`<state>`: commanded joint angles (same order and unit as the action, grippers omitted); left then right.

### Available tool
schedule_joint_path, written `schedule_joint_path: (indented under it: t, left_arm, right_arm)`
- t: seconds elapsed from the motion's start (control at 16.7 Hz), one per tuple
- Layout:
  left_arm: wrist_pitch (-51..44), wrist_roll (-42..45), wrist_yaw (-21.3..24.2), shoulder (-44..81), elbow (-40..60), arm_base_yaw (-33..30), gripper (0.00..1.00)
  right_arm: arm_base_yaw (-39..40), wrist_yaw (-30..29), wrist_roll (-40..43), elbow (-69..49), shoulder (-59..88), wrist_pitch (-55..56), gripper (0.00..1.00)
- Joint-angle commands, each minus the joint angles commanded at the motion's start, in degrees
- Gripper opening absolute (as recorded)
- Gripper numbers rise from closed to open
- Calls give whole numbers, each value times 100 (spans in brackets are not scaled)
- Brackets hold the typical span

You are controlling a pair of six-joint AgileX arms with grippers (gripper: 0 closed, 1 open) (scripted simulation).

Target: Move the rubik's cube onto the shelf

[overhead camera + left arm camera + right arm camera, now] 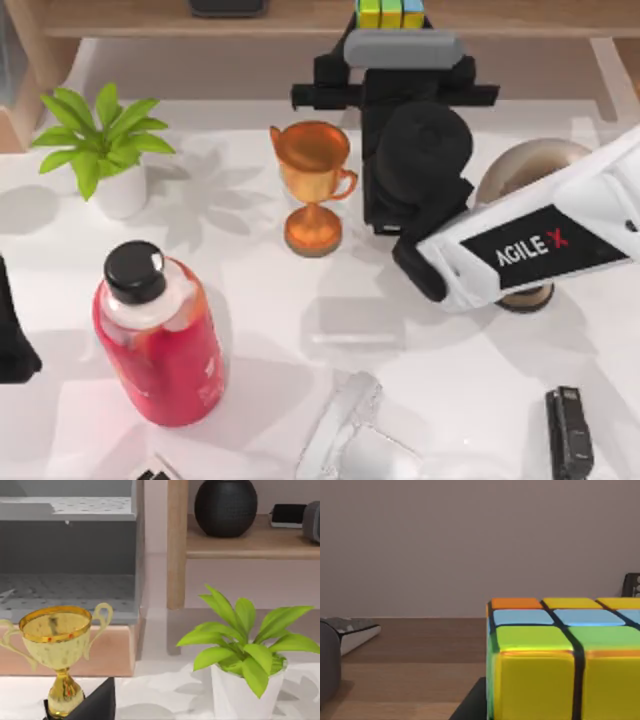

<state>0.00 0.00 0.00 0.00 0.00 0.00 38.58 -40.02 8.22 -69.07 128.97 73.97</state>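
The rubik's cube (390,13), with yellow, green and blue tiles, is at the back middle, over the light-brown shelf (150,18). My right gripper (403,50) reaches in from the right side of the table and sits right at the cube. Close up, the rubik's cube (560,665) is level with the shelf board (410,650), and a dark finger (470,700) lies against its side. The cube's underside is out of view. My left arm (12,335) is parked at the left edge of the table.
A copper trophy cup (313,185) stands just left of the right arm. A potted plant (100,150) is at back left and a red bottle (160,335) at front left. A round metal object (530,165) lies under the right arm. Clear glassware (350,435) and a black device (570,430) are at the front.
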Motion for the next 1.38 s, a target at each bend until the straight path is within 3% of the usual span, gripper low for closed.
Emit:
schedule_joint_path:
  t: [0.6,0.96,1.38]
  left_arm:
    - [0,0,0,0,0,0,100]
    - [0,0,0,0,0,0,100]
    - [0,0,0,0,0,0,100]
  right_arm:
    - [-623,605,-148,-2451,1031,-1425,0]
    - [-688,679,-175,-2649,1158,-1596,0]
    - [-688,679,-175,-2649,1158,-1596,53]
